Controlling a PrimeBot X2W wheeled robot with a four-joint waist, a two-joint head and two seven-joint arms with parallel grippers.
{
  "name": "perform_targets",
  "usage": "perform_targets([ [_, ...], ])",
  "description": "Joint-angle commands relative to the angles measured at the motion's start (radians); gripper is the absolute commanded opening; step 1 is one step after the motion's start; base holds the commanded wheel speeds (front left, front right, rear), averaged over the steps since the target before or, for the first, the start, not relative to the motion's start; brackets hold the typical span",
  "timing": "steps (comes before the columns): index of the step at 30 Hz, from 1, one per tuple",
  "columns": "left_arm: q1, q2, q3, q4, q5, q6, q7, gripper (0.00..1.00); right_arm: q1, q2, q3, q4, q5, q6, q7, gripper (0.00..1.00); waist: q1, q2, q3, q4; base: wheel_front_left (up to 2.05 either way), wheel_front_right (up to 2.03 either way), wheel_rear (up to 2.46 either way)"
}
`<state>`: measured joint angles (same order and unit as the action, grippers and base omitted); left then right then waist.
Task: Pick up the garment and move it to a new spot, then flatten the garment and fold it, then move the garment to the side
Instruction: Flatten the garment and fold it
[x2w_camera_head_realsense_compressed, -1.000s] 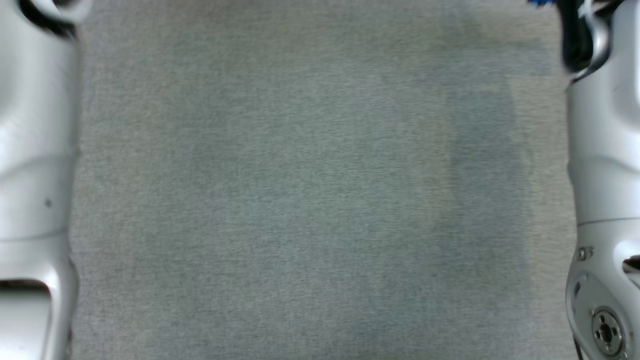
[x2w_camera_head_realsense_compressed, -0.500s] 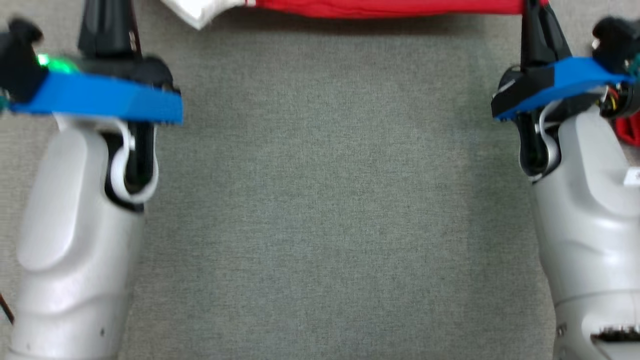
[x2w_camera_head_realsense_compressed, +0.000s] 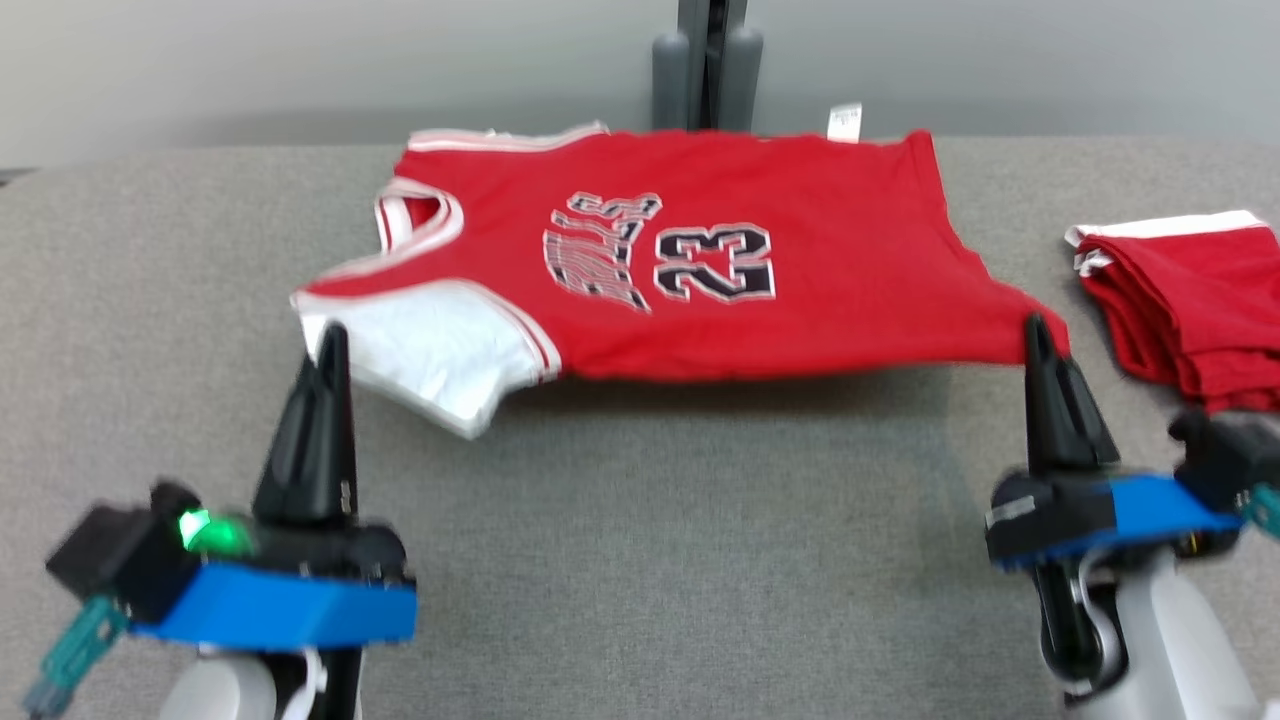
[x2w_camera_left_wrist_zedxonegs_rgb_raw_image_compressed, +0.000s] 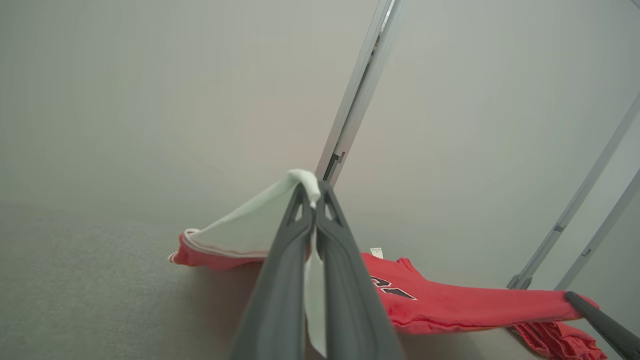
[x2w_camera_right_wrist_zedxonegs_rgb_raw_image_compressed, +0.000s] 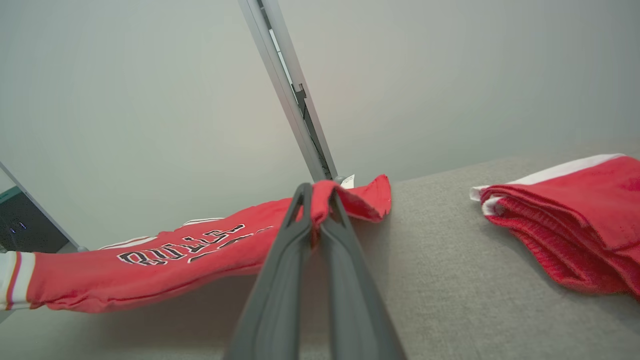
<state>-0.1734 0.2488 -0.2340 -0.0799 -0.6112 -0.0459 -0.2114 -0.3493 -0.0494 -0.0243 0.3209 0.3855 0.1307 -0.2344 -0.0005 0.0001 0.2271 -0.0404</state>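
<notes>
The garment (x2w_camera_head_realsense_compressed: 700, 260) is a red short-sleeved jersey with the number 23 and white trim, spread across the far half of the grey table (x2w_camera_head_realsense_compressed: 650, 560). Its near edge is lifted and stretched between both grippers. My left gripper (x2w_camera_head_realsense_compressed: 332, 335) is shut on the white part at the jersey's near left corner; the left wrist view shows white cloth (x2w_camera_left_wrist_zedxonegs_rgb_raw_image_compressed: 245, 232) pinched at the fingertips of the left gripper (x2w_camera_left_wrist_zedxonegs_rgb_raw_image_compressed: 312, 190). My right gripper (x2w_camera_head_realsense_compressed: 1035, 325) is shut on the red near right corner. In the right wrist view red cloth (x2w_camera_right_wrist_zedxonegs_rgb_raw_image_compressed: 150, 270) bunches over the tips of the right gripper (x2w_camera_right_wrist_zedxonegs_rgb_raw_image_compressed: 317, 192).
A folded red and white cloth pile (x2w_camera_head_realsense_compressed: 1190, 290) lies at the table's right edge, close to my right gripper, and shows in the right wrist view (x2w_camera_right_wrist_zedxonegs_rgb_raw_image_compressed: 575, 215). A grey post (x2w_camera_head_realsense_compressed: 710, 60) stands behind the table's far edge, against a plain wall.
The head camera has tilted up: the view went from bare table between my forearms to the grippers and the whole jersey. Both grippers stay shut on the cloth.
</notes>
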Motion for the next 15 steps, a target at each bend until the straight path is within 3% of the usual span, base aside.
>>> perform_targets([
  [1,0.074,0.014,-0.005,-0.074,0.001,0.023,0.027,0.00,0.094,-0.003,-0.011,-0.074,0.009,0.000,0.031,0.00,0.0005,-0.0001,-0.056,-0.020,0.00,0.00,0.00],
  [9,0.334,0.086,-0.017,-0.317,0.023,0.117,0.149,0.00,0.380,-0.002,-0.053,-0.364,0.032,0.000,0.207,0.00,0.0005,-0.0001,-0.113,0.001,0.00,0.00,0.00],
  [15,0.406,0.093,-0.027,-0.314,-0.007,0.137,0.199,0.00,0.461,-0.002,-0.080,-0.366,0.071,0.000,0.285,0.00,0.0005,-0.0001,-0.112,0.004,0.00,0.00,0.00],
])
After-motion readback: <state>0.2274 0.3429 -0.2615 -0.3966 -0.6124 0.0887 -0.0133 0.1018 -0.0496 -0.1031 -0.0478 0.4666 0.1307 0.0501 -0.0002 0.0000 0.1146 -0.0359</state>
